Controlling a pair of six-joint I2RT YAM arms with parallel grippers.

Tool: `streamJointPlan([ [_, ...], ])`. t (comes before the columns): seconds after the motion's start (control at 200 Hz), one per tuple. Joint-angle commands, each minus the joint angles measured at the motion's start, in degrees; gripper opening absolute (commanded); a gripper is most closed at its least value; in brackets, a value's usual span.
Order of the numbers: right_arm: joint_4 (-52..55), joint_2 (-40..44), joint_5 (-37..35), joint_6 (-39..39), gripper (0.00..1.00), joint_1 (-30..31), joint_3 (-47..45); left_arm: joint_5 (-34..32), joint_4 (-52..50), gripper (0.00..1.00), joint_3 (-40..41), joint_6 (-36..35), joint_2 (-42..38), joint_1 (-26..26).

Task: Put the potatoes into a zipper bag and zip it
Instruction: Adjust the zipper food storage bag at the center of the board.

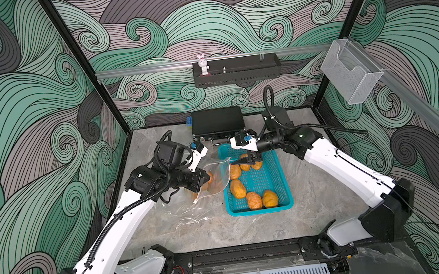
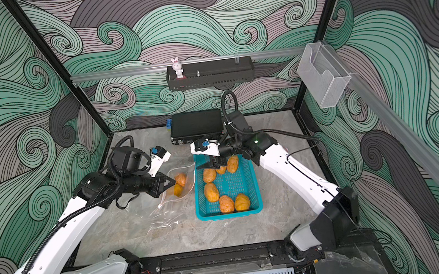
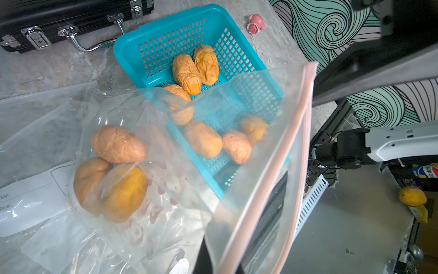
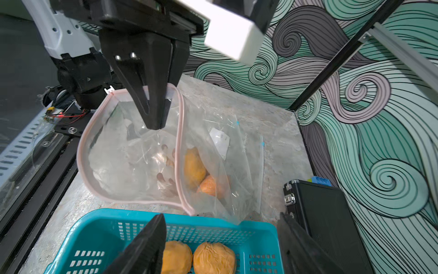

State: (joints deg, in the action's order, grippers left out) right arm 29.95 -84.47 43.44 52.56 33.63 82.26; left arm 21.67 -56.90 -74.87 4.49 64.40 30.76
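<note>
**Count: 3 packed, 6 loose**

6 potatoes are lying in the teal basket. 3 are at the near end, long axes running roughly along the basket's length, and 3 are bunched at the far end. 3 more are sitting in the zipper bag, just left of the basket, its mouth gaping toward it. Left gripper is pinching the bag's pink-striped rim, jaws together on it. Right gripper is hovering over the far potatoes, jaws spread. Grey marbled tabletop; black case behind the basket; swirl-patterned walls.
</note>
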Motion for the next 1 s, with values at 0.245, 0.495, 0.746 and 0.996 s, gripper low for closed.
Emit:
streamJointPlan([
  [0.245, 1.49, -1.81, 8.66, 1.94, 0.53, 2.18, -0.52, 3.66, -2.13, 0.00, -0.89, -2.12, 1.61, -0.53],
  [0.495, 3.69, -1.67, 6.97, 4.01, 0.23, 3.37, -0.72, 2.50, -2.45, 0.00, -1.07, -1.90, 2.52, -0.53],
  [0.746, 1.43, -1.33, 6.44, 2.79, 0.02, 3.33, -1.75, 2.26, -2.42, 0.00, -0.80, -1.68, 2.80, -0.53],
  [0.996, -1.05, -0.64, 5.85, -1.14, 0.00, 1.68, -2.00, -0.32, -2.58, 0.38, -1.44, -0.17, 2.36, -0.51],
])
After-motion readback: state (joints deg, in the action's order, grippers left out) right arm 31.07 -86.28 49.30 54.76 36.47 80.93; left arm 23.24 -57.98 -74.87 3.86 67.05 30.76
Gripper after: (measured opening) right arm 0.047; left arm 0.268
